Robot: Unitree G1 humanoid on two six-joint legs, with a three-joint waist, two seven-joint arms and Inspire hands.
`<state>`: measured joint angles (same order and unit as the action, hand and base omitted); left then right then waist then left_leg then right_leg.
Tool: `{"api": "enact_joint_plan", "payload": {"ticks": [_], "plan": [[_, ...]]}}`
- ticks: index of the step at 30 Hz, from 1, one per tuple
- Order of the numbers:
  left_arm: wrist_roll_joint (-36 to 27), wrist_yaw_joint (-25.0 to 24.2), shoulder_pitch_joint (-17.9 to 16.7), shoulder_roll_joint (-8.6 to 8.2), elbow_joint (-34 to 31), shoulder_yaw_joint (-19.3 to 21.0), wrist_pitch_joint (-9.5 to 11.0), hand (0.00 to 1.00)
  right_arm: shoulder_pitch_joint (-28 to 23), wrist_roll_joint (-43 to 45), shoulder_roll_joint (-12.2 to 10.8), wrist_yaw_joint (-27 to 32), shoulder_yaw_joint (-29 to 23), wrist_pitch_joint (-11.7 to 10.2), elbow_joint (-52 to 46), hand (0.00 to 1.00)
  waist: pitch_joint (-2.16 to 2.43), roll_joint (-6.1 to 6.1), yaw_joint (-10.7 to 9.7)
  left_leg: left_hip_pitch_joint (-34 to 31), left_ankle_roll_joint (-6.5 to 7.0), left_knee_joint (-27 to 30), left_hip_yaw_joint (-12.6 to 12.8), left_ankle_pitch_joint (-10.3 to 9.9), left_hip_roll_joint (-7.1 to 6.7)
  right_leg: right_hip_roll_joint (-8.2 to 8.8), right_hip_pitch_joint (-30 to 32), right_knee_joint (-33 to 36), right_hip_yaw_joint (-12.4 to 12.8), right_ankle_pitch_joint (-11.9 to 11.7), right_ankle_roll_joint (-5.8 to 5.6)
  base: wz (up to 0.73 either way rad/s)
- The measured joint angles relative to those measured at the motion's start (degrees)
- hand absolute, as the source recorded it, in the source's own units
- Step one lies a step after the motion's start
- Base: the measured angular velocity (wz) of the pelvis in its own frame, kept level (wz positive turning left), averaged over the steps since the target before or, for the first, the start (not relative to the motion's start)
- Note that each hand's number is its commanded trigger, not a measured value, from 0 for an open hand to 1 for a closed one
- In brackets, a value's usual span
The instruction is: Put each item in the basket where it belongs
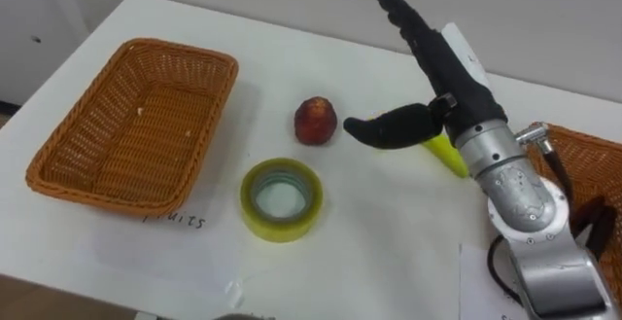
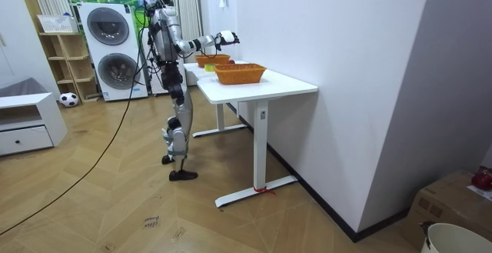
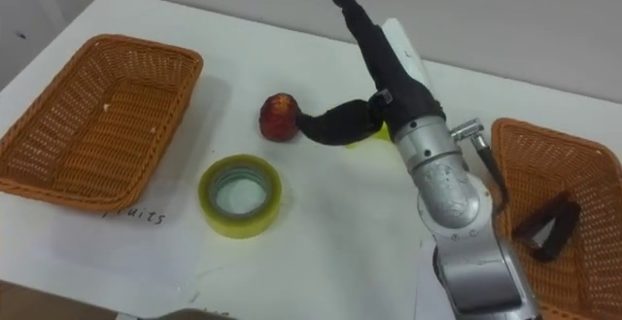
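The tape roll (image 1: 281,199) lay near the table's front edge. Farther in sat the apple (image 1: 315,121), with the right hand (image 1: 449,75) just beside it, fingers straight, holding nothing. It should close softly round the apple, then carry it to the basket (image 1: 126,46) by the left edge. The hand hid most of a yellow thing (image 1: 449,155).

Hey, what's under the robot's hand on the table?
A yellow-green thing pokes out from under the open right hand; the hand covers most of it, so its shape and kind can't be told.
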<state>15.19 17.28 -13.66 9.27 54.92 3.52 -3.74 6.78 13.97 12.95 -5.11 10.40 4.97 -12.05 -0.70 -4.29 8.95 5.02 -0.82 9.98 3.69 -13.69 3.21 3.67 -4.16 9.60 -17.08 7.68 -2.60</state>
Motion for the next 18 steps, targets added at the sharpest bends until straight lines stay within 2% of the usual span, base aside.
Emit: {"api": "enact_joint_plan", "payload": {"ticks": [2,8,12,18], "plan": [[0.16,0.05,-0.40,0.00,-1.14,0.01,0.00,0.00,0.04,0.16,-0.49,0.36,0.02,0.02,1.87,0.00,0.00,0.06,0.82,0.06,0.02,0.00,-0.63,0.01,-0.04,0.08,-0.20,0.00,-0.48,0.00,0.00,0.08],[0.13,-0.01,-0.34,-0.16,-3.27,-0.07,0.02,0.00,0.17,1.67,-0.83,0.83,0.58,0.02,4.47,0.00,0.11,0.90,1.18,0.57,0.07,-0.26,-1.29,0.05,-0.10,0.22,-1.10,-0.06,-1.57,0.01,-0.02,0.09],[0.13,-0.02,-0.20,-0.51,-3.28,-0.07,0.02,0.00,0.18,3.96,-0.83,1.35,1.72,0.02,5.04,0.00,-0.03,1.31,1.51,0.61,0.12,-0.37,-1.36,0.11,-0.11,0.26,-1.19,-0.07,-1.89,0.02,-0.04,0.02],[0.13,0.03,0.39,-1.19,-3.28,-0.15,0.02,0.00,0.20,4.88,-0.84,1.96,2.11,0.02,5.68,0.00,-0.03,1.31,2.48,0.56,0.12,-0.38,-1.34,0.11,-0.11,0.27,-1.16,-0.06,-1.94,0.06,-0.09,0.00]]}}
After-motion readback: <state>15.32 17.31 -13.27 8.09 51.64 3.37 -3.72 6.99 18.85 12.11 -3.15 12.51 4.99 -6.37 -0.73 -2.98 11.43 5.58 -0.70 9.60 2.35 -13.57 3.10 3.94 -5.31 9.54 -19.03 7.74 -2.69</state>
